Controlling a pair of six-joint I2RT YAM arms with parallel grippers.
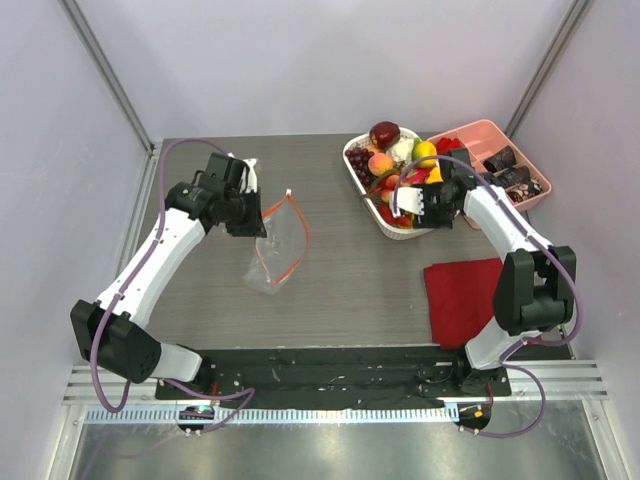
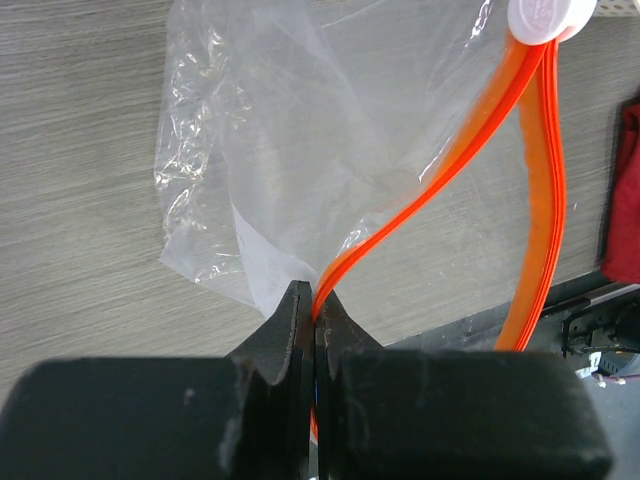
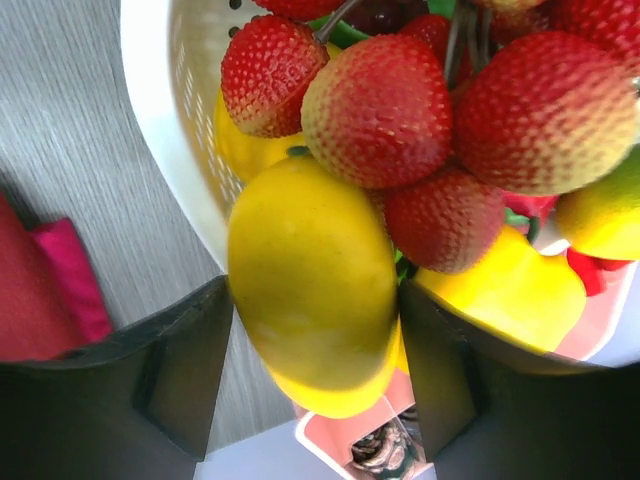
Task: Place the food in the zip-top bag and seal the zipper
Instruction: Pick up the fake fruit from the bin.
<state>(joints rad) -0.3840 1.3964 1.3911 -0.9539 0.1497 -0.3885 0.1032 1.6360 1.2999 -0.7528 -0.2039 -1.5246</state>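
Pinching the orange zipper [image 2: 550, 200] of the clear bag [image 2: 300, 150], our left gripper [image 2: 315, 300] is clenched tight on the strip. The bag's mouth gapes open, with the white tip [image 2: 545, 15] at its far end. We find the bag left of centre over the table [image 1: 350, 290], well apart from the white basket [image 3: 160, 90]. Our right gripper [image 3: 315, 300] grasps a yellow mango [image 3: 310, 260], one finger on each side, just by the basket's rim, where strawberries [image 3: 375, 110] and other fruit are piled. A pink tray [image 1: 470, 127] sits beside the basket, and a red cloth [image 1: 460, 290] lies near our right arm.
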